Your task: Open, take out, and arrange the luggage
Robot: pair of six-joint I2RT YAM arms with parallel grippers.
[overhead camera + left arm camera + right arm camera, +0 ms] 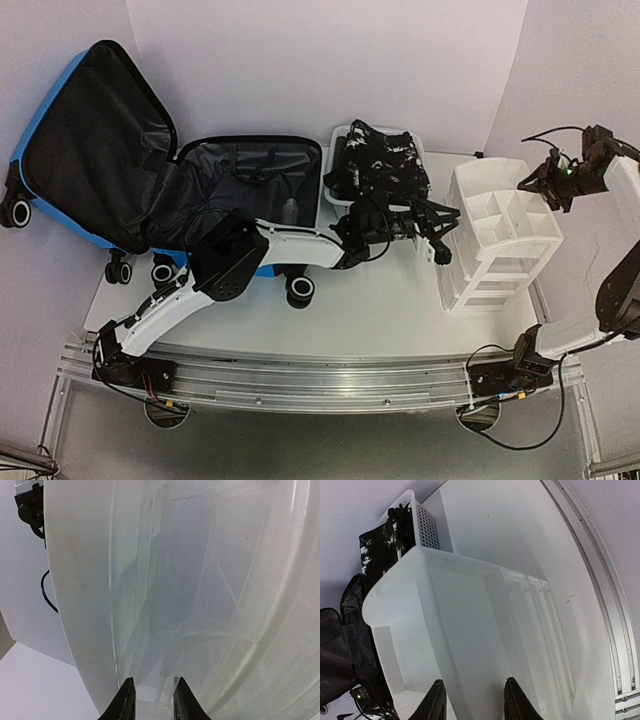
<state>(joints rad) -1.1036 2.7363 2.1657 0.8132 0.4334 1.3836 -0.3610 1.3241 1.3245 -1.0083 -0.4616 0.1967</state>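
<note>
Both arms work at the white compartmented organizer (pixel 500 235); the luggage (pixel 100 140) lies open at the far left.
Left jaws stand narrowly apart at its left wall and right jaws half-spread by its right rim. Whether either pinches it I cannot tell. They are likely squaring it up to receive the contents.

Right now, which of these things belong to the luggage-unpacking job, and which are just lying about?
Job: open bright blue hard-shell suitcase; small pale bottle inside it; white perforated basket of black-and-white fabric; white plastic compartmented organizer.
Lying about: silver metal rail; loose black cable.
</note>
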